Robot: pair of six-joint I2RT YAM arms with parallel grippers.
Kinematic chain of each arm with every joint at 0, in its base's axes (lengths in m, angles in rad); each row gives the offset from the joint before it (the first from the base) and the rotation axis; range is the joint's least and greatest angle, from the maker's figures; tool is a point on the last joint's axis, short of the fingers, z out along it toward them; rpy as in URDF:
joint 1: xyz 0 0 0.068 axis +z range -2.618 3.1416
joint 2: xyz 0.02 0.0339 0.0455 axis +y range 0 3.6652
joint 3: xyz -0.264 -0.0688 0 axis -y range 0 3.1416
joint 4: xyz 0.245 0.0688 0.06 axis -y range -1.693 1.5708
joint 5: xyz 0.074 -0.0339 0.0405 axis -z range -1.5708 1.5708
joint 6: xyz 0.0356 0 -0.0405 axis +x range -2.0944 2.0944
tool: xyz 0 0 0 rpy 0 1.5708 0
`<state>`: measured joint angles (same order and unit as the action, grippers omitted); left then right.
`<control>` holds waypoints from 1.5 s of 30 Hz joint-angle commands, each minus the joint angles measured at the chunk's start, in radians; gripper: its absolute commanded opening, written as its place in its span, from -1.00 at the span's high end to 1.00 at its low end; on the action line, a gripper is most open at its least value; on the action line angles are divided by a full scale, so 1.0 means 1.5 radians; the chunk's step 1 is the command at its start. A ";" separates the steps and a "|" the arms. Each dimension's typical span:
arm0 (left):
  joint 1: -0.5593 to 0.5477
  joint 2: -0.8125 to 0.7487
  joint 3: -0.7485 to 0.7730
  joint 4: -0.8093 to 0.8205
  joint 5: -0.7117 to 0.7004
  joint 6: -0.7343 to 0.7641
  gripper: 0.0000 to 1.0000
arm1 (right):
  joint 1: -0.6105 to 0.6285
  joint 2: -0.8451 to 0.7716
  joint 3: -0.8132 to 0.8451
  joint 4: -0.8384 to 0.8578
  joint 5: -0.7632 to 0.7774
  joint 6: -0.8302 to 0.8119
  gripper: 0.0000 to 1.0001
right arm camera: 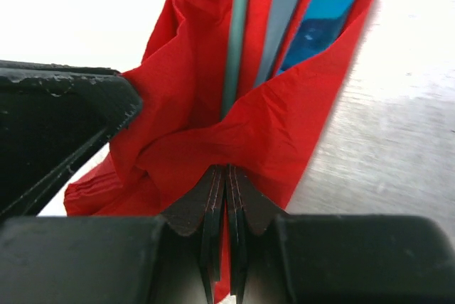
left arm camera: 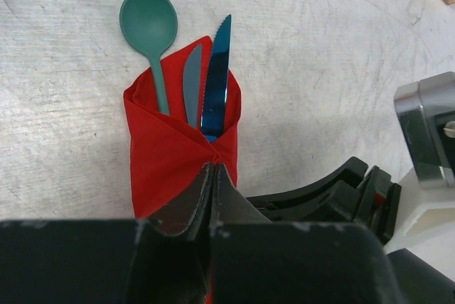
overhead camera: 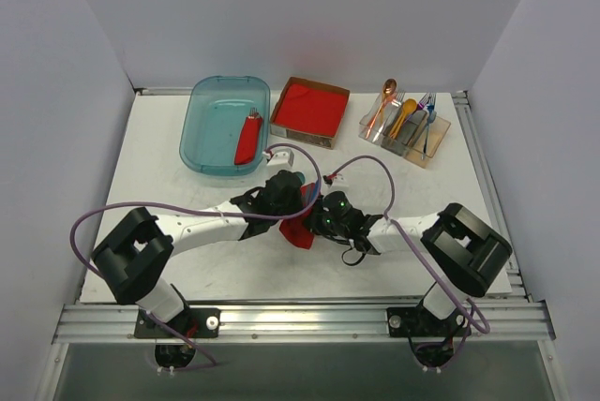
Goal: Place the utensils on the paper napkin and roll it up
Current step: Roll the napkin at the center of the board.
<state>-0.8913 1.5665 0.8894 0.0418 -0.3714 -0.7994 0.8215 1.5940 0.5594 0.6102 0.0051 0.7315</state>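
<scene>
The red paper napkin [left arm camera: 170,155] lies mid-table, folded around the utensils: a teal spoon [left arm camera: 148,23], a grey-blue knife [left arm camera: 192,84] and a blue serrated knife [left arm camera: 217,77], whose heads stick out of its far end. My left gripper [left arm camera: 212,167] is shut on nothing, above the napkin. My right gripper [right arm camera: 227,170] is shut on a fold of the napkin [right arm camera: 284,126] at its near end, with the spoon handle [right arm camera: 234,55] and blue knife [right arm camera: 330,6] beyond. In the top view both grippers, left [overhead camera: 296,199] and right [overhead camera: 311,223], meet over the napkin [overhead camera: 298,232].
A teal bin [overhead camera: 216,129] holding a red roll [overhead camera: 248,139] stands at the back left. A cardboard box with a red napkin stack [overhead camera: 311,106] is behind centre. A clear organizer [overhead camera: 412,143] with orange and yellow utensils stands back right.
</scene>
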 commanded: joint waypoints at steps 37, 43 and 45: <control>-0.014 0.083 0.111 0.063 0.049 0.009 0.95 | 0.010 -0.006 -0.050 0.147 -0.035 -0.008 0.95; -0.014 0.071 0.110 0.056 0.068 0.012 0.95 | 0.012 -0.019 -0.076 0.210 -0.055 -0.057 0.93; -0.015 0.069 0.113 0.051 0.071 0.012 0.95 | 0.012 -0.023 -0.076 0.215 -0.056 -0.067 0.93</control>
<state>-0.9047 1.7088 1.0012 0.0681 -0.2935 -0.7757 0.8200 1.6077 0.4480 0.8471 -0.0292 0.7132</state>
